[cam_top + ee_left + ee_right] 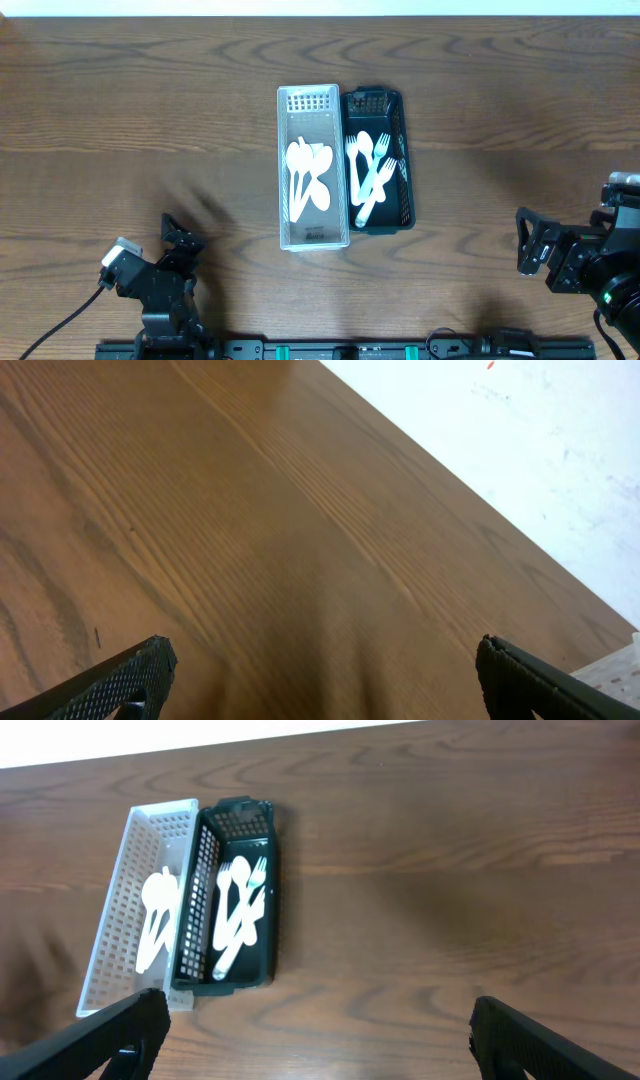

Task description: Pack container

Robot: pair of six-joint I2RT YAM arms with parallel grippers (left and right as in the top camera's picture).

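A white slotted tray holding white spoons stands beside a dark green tray holding white forks at the table's middle. Both trays show in the right wrist view, the white tray and the green tray. My left gripper is open and empty at the near left, far from the trays; its fingers frame bare wood. My right gripper is open and empty at the near right; its fingers point toward the trays.
The wooden table stretches around the trays. A white surface lies beyond the table's far edge. A dark rail runs along the front edge between the arm bases.
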